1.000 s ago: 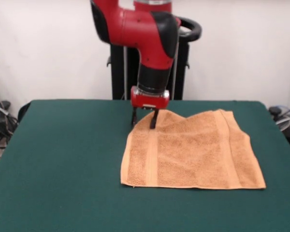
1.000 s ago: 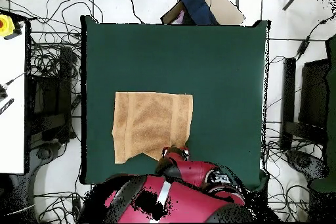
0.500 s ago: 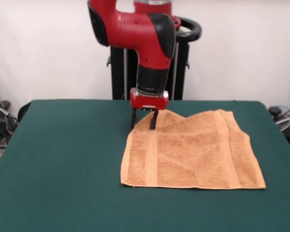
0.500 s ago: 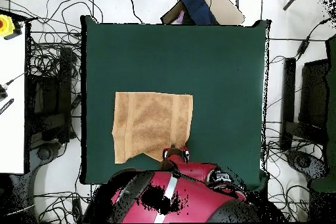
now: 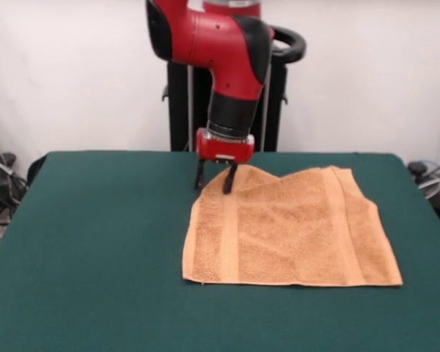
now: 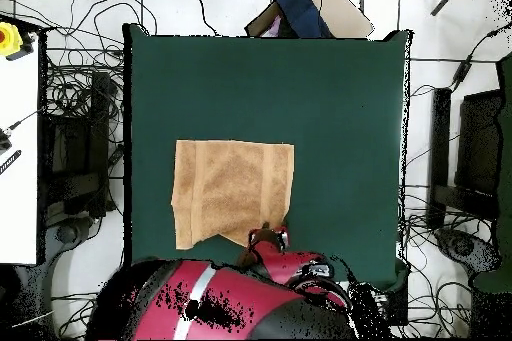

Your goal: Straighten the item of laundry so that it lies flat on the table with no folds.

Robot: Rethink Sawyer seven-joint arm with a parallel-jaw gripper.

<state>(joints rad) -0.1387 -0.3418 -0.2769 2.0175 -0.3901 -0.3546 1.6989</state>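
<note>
1. At one corner of the towel (image 5: 290, 227), the pincer (image 5: 213, 182) has its two dark fingers (image 5: 228, 180) spread wide open, one on each side of the edge, low over the table (image 5: 88, 249).
2. The towel spreads away from the pincer, toward the camera in the front view. It lies a bit to one side of the table's middle.
3. Next to the pincer, the towel's edge dips and rises in a wave. That part is bunched up, not flat.
4. The side farthest from the pincer looks straight and smooth.
5. I think the towel is soft, light and floppy. It will bend and sag when lifted, and it will not break.
6. A corner is a good place to hold it. A gentle pull away from the middle could smooth the wavy edge.
7. The table top looks like fuzzy dark green cloth. It may grab the towel a little when it slides.
8. There is lots of bare table all around the pincer, so the towel has room to spread out.
</note>
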